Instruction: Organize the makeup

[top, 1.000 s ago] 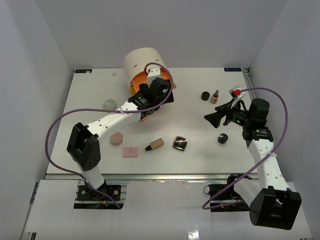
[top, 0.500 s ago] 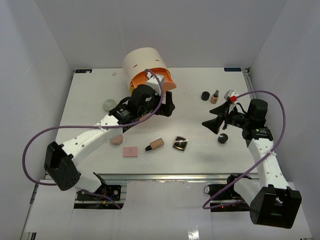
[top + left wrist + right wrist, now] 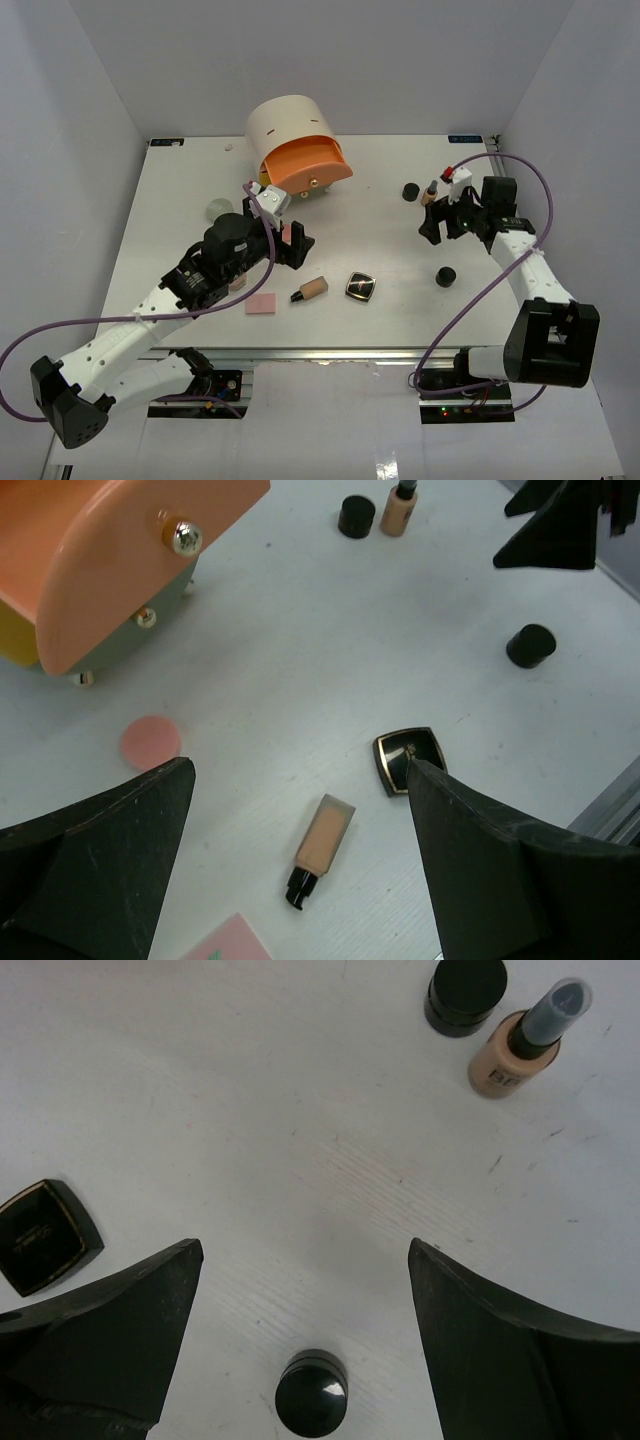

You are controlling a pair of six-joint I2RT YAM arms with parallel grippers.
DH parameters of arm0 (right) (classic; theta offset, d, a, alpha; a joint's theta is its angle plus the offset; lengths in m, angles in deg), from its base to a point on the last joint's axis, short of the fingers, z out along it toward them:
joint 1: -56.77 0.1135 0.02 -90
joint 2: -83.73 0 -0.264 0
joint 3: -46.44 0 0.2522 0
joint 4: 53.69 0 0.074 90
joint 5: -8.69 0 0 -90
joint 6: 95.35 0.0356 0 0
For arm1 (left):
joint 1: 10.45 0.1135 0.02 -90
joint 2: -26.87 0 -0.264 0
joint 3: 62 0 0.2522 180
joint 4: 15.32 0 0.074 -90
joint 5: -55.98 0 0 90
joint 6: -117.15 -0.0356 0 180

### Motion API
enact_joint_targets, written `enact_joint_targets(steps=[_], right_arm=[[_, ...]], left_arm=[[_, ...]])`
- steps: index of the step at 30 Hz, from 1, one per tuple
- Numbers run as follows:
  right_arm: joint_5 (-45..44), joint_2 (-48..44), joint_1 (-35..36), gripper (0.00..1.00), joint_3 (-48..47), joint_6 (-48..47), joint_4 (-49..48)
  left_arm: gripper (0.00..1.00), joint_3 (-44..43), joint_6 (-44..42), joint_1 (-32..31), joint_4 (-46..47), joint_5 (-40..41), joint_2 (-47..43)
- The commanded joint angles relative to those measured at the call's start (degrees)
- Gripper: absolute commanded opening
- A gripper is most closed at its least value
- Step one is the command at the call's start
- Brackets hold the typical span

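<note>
Makeup, loose on the white table (image 3: 180, 180):
- pink round compact (image 3: 150, 742): flat, near the foot of the cream cylinder (image 3: 285, 120), whose orange drawer (image 3: 120, 560) stands swung out
- lying tan bottle (image 3: 322, 845): black cap, on its side toward the front edge
- black square compact (image 3: 408, 760): near that bottle on its right, not touching it
- pink rectangular compact (image 3: 261, 303): flat, on the bottle's left
- upright tan bottle (image 3: 520, 1045): far right of the table, black cap up
- far black round jar (image 3: 465, 995): just beside the upright bottle
- lone black round jar (image 3: 311, 1392): by itself, nearer the front edge

Left claw (image 3: 298, 770): fingers spread wide, holding nothing, above the lying bottle and the square compact
Right claw (image 3: 305, 1245): fingers spread wide, holding nothing, above bare table between the two jars
</note>
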Motion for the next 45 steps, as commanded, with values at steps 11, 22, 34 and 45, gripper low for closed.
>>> enact_joint_targets(steps=[11, 22, 34, 45], right_arm=[[-12.6, 28.6, 11.4, 0.90, -35.8, -10.3, 11.3], [-20.3, 52.9, 11.8, 0.90, -63.1, -16.6, 20.8], [-22.0, 59.0, 11.3, 0.99, -65.3, -18.8, 21.7], [-21.4, 61.3, 9.9, 0.82, -66.2, -19.6, 23.6]], left_arm=[[0.98, 2.9, -2.9, 0.1, 0.8, 3.1, -3.8], [0.98, 3.3, -3.7, 0.2, 0.8, 4.6, -3.7], [0.98, 3.5, -4.0, 0.6, 0.8, 4.3, -3.0], [0.98, 3.5, -4.0, 0.6, 0.8, 3.8, -2.8]])
